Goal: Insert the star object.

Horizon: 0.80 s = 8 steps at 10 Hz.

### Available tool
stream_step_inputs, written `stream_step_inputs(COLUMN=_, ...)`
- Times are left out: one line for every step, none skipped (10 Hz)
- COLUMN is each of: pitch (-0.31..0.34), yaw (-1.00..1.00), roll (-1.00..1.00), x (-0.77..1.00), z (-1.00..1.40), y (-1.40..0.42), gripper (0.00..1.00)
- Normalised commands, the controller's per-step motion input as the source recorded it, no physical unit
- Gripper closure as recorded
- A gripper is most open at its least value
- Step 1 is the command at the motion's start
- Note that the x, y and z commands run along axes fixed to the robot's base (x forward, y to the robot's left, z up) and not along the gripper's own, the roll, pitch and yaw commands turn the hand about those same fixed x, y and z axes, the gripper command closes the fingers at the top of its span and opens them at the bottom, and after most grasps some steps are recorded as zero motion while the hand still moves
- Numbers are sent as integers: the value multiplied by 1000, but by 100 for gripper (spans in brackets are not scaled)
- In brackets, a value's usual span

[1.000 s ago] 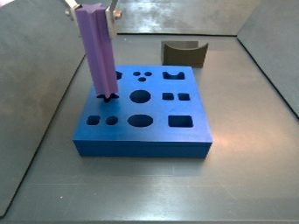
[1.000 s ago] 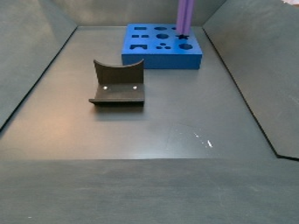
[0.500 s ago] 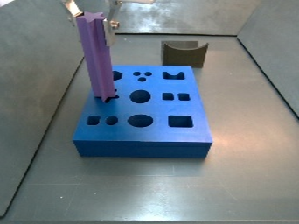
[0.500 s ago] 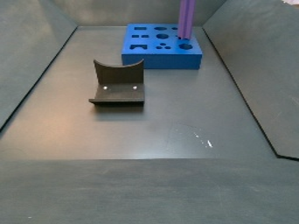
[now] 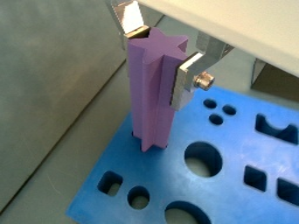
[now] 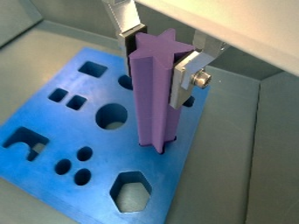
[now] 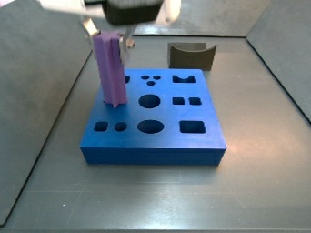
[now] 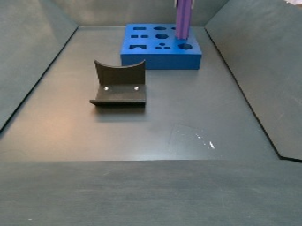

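Note:
The star object (image 7: 112,71) is a tall lilac peg with ridged sides. It stands upright with its lower end in a hole near one edge of the blue block (image 7: 183,144). My gripper (image 7: 109,38) is shut on the peg's upper end. In both wrist views the silver fingers (image 5: 181,80) (image 6: 184,80) press on opposite sides of the star-shaped top (image 5: 158,48) (image 6: 155,54). The blue block (image 5: 233,188) (image 6: 52,122) has several shaped holes. In a side view the peg (image 8: 185,19) rises from the block (image 8: 154,55) and the gripper shows at the top edge of the frame.
A dark brown curved piece (image 8: 118,84) (image 7: 191,55) stands on the grey floor apart from the block. Grey walls (image 7: 36,64) enclose the floor on the sides and at the back.
My gripper has come down with the star object. The peg's lower end has sunk into the block's hole, so less of the peg stands above the block.

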Motion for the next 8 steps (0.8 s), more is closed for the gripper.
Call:
stream_step_inputs(pitch=-373, yaw=0, roll=0, x=-83, z=-520, y=-23, gripper=100)
stream_step_inputs(pitch=-399, yaw=0, roll=0, x=-89, z=-466, y=0, gripper=100)
stream_step_inputs(pitch=-236, yaw=-97, roll=94, x=-29, z=-771, y=-71, gripper=100)
stream_step_inputs(pitch=-217, yaw=-97, roll=104, x=-3, z=-800, y=-86, gripper=100)
stream_step_inputs(pitch=-131, yaw=-17, roll=297, x=0, z=-706, y=-234, gripper=100)
stream_step_inputs(pitch=-7, yaw=-51, roll=191, x=140, z=-494, y=-240, gripper=100)
stream_step_inputs(pitch=0, yaw=-29, roll=-29, x=31, z=-54, y=0, gripper=100)
stream_step_inputs(pitch=0, yaw=0, roll=0, x=0, z=0, y=0, gripper=100)
